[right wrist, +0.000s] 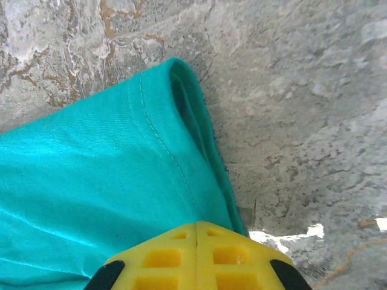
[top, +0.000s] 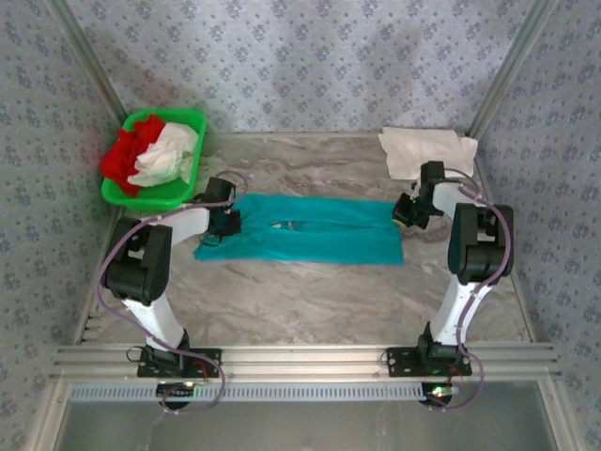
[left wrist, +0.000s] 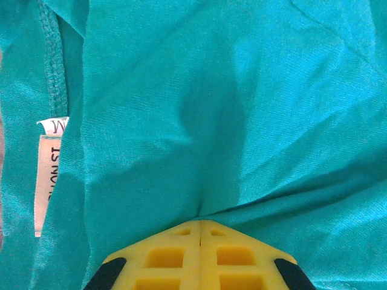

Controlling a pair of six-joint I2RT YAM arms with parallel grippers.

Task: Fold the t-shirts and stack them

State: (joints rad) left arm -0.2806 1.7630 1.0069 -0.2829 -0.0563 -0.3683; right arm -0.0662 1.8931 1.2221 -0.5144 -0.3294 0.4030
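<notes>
A teal t-shirt (top: 300,230) lies folded into a long band across the middle of the table. My left gripper (top: 223,223) is shut on the shirt's left end; in the left wrist view the yellow jaws (left wrist: 199,225) pinch a fold of teal cloth (left wrist: 230,121), with the neck label (left wrist: 48,175) at the left. My right gripper (top: 406,210) is shut on the right end; its jaws (right wrist: 197,226) clamp the hemmed edge of the teal shirt (right wrist: 109,181). A folded white t-shirt (top: 427,150) lies at the back right. Red (top: 122,155) and white (top: 169,155) shirts sit crumpled in the basket.
The green plastic basket (top: 155,195) stands at the back left, just behind my left gripper. The grey marbled tabletop (top: 300,301) lies bare in front of the teal shirt. Patterned walls close in the back and both sides.
</notes>
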